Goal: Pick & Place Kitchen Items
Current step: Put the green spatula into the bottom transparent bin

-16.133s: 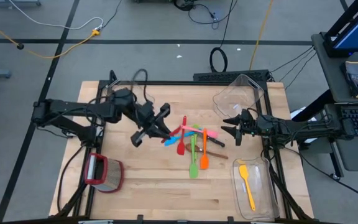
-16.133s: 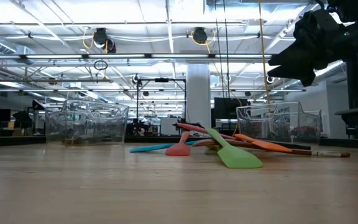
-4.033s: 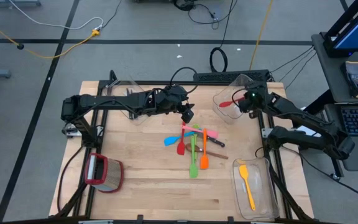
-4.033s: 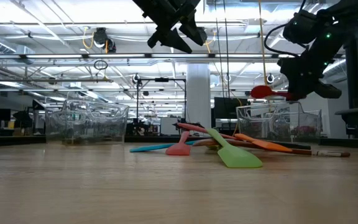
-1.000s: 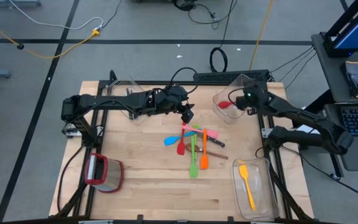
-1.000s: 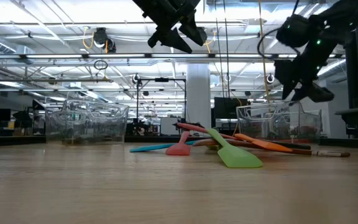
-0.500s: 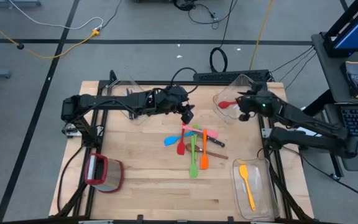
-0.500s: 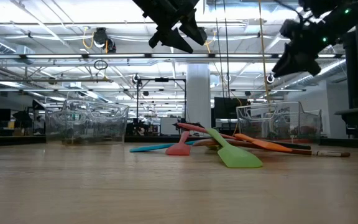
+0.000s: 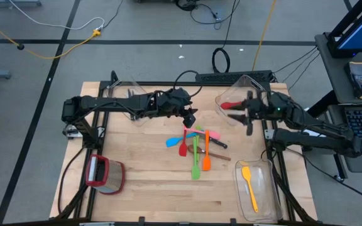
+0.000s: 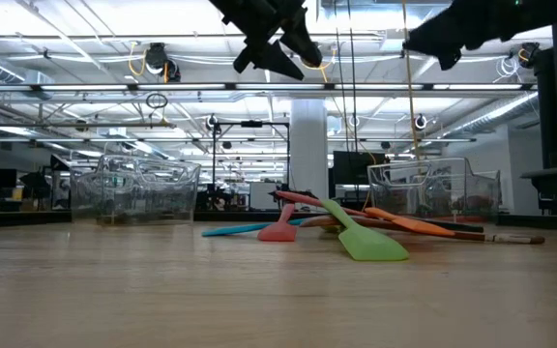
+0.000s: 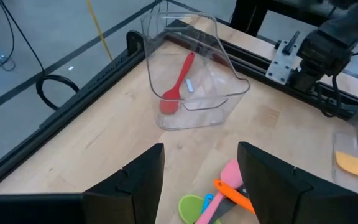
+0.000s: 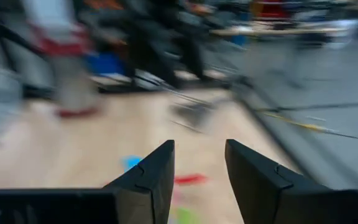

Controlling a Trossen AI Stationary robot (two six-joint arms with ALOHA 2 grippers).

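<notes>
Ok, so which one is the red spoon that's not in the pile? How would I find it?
Look at the far right corner of the wooden table, where a clear bin stands. The red spoon lies inside it, alone. The other utensils lie heaped in the pile on the bare wood at the table's middle, and the yellow spatula lies in a different bin, nearer the front.

My right wrist view was smeared by motion, so the table (image 12: pixel 73 143) and the utensil pile (image 12: pixel 179 186) showed only as coloured blots. In the low view, both arms were cut off by the top edge, but the right gripper's (image 10: pixel 453 39) fingertips still showed.
</notes>
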